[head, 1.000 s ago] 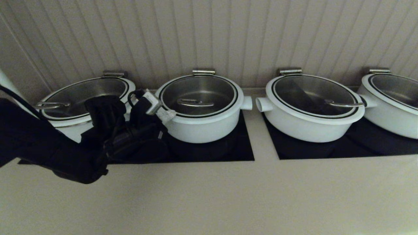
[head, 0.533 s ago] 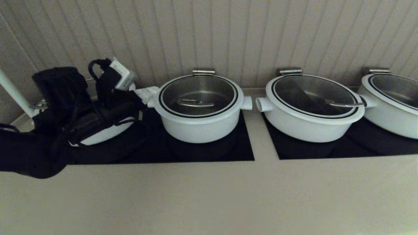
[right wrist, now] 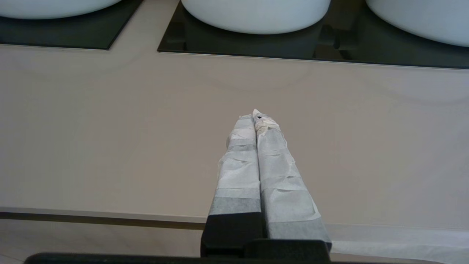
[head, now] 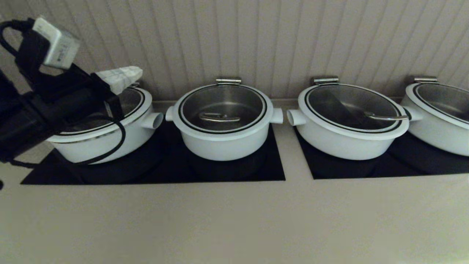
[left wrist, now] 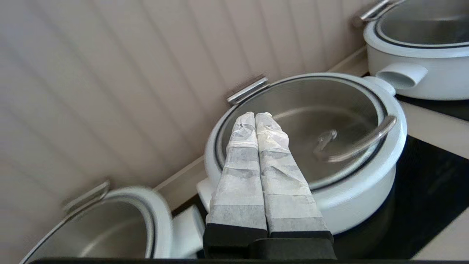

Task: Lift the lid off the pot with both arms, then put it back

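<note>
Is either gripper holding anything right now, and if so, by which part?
Nothing is held. The left gripper is shut on nothing, raised over the leftmost pot. The right gripper is shut and empty above the counter.

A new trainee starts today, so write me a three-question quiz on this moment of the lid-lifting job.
1. True or false: the lid sits on the pot.
2. Pick one: the left gripper is (a) clamped on the lid's handle, (b) shut and raised above the leftmost wide pot, (c) inside the pot.
3. Fill in: the right gripper, shut, hovers over the bare ____.
Key: 1 true; 2 b; 3 counter.
</note>
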You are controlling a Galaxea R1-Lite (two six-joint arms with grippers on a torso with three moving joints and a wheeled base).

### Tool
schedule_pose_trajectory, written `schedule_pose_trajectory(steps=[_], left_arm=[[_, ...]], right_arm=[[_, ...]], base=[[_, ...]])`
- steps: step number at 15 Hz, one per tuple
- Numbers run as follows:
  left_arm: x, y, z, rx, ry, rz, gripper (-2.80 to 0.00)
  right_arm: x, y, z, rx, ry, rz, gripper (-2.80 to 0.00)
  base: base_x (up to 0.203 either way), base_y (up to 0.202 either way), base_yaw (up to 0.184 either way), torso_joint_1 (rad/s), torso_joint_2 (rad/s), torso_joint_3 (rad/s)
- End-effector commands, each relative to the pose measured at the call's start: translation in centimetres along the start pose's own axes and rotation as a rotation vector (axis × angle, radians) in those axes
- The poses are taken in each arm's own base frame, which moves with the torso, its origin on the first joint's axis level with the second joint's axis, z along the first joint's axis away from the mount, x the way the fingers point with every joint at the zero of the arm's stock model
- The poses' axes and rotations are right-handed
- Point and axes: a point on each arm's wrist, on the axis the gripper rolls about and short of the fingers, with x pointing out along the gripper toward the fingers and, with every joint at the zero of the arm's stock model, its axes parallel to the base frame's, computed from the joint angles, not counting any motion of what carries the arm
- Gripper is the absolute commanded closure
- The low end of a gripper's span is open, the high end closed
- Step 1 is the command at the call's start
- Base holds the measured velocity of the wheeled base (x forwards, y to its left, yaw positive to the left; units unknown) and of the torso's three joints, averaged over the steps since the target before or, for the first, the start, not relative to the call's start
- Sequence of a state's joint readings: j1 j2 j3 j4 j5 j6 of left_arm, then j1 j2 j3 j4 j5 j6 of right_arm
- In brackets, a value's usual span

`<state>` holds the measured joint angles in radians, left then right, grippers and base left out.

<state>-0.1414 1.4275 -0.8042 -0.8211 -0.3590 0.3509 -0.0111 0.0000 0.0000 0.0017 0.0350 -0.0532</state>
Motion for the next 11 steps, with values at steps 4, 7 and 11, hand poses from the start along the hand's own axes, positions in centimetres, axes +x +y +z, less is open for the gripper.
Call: schedule_pose_trajectory(steps=[4, 7, 11], left_arm=[[-5.0, -0.6, 0.4, -0.017, 0.008, 0.054, 0.0], [-7.3, -1.6, 0.1, -0.056, 0.024, 0.07, 0.0], [-9.9, -2.7, -0.5, -0.062, 0.071, 0.182, 0.0]], right_arm=[[0.0, 0.0, 0.0, -0.002, 0.001, -0.001, 0.0], [0.0, 0.0, 0.0, 0.0, 0.003, -0.019, 0.0], [0.0, 0.0, 0.0, 0.026, 0.002, -0.021, 0.0]], base=[[0.0, 0.0, 0.0, 0.0, 0.0, 0.0], [0.0, 0.0, 0.0, 0.0, 0.0, 0.0], [0.0, 0.0, 0.0, 0.0, 0.0, 0.0]])
